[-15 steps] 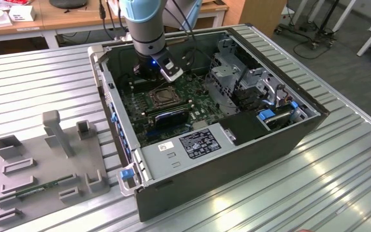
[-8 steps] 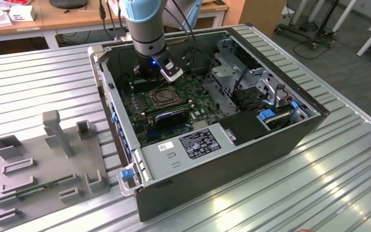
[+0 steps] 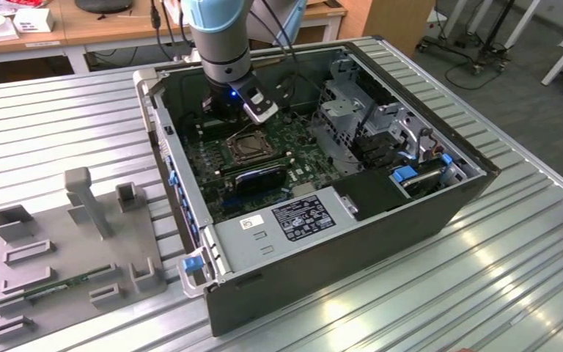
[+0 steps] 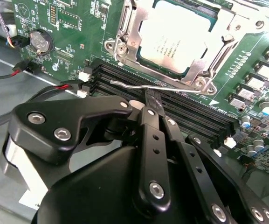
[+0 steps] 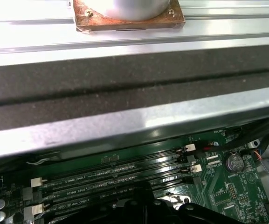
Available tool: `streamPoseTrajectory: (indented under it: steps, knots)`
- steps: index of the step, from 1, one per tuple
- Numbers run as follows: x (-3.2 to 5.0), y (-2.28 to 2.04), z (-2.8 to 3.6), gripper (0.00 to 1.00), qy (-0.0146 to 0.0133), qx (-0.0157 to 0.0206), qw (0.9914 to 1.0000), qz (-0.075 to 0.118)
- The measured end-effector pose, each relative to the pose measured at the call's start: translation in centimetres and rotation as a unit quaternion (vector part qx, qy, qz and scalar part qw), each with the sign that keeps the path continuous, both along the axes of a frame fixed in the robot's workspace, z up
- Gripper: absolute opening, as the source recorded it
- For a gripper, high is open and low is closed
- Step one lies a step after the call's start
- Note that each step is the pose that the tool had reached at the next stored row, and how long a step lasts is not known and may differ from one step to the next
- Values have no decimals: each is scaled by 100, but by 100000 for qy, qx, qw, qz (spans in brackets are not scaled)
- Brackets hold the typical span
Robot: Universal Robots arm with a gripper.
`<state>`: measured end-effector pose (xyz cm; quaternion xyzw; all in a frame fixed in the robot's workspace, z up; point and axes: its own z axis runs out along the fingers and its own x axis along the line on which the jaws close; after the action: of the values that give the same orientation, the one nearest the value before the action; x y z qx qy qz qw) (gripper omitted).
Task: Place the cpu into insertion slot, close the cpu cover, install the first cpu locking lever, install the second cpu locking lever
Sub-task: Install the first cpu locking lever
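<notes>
Reaching down into the open computer case, the arm held its gripper low over the green motherboard, close beside the insertion slot. The case lay on its side on a slatted metal table. A grey fixture plate lay on the slats close beside it, toward the exterior view's left.

In the second wrist view the cpu sat in the slot with its pale metal top facing up. The cpu cover lay flat over it, framing the chip through its square window. A thin silvery locking lever ran along the socket's edge nearest the gripper, between the cover and the long black memory slots. Its hooked end pointed toward a white connector. Whether that lever was latched could not be told.

The two black fingers were drawn together with no gap visible between them. Their tips met right at the lever wire, over the memory slots. The claw looked closed, but whether it had the wire pinched or only touched it could not be told.

A round coin cell sat on the board away from the socket, near a red and black cable. In the first wrist view the memory slots ran side by side below the grey edge of the case wall.
</notes>
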<state>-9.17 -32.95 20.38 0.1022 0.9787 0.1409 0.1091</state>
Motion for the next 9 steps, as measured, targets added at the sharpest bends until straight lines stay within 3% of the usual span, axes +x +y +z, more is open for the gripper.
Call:
streamPoseTrajectory:
  steps: [9]
  knots:
    - [0,1,50,11,-9,10,100000,0]
